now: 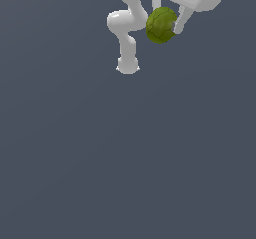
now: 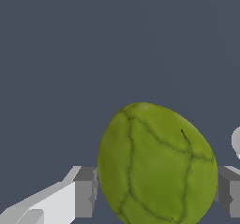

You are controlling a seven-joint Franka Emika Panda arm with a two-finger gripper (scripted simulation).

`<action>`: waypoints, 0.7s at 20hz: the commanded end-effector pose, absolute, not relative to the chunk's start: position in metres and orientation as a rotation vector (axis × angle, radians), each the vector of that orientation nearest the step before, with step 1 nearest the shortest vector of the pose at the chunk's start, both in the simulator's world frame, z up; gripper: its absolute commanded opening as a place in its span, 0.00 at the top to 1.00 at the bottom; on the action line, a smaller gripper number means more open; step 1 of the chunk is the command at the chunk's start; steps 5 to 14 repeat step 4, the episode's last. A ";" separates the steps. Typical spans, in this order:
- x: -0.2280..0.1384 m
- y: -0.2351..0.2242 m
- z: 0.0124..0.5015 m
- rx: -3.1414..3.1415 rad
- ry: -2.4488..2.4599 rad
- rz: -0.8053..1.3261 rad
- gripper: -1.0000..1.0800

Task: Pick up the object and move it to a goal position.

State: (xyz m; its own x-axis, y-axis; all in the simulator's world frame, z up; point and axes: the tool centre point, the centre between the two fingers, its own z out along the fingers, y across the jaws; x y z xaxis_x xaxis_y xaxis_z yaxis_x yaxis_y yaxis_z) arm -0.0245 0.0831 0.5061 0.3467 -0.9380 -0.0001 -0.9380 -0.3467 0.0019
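The object is a roundish olive-green lump with dark lines on its surface. It is held high near the top of the exterior view, between the white fingers of my gripper. One finger shows on its right side in that view; the other is behind it. In the wrist view the object fills the space between the two grey finger pads, which press on both its sides. The gripper is shut on it.
The white arm's links curve down to its base at the exterior view's left of the object. The floor is a plain dark grey-blue surface.
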 end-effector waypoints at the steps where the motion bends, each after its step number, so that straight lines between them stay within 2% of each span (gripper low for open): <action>1: -0.024 0.083 0.510 2.578 -1.795 0.000 1.00; 14: -0.023 0.083 0.511 2.578 -1.795 0.000 1.00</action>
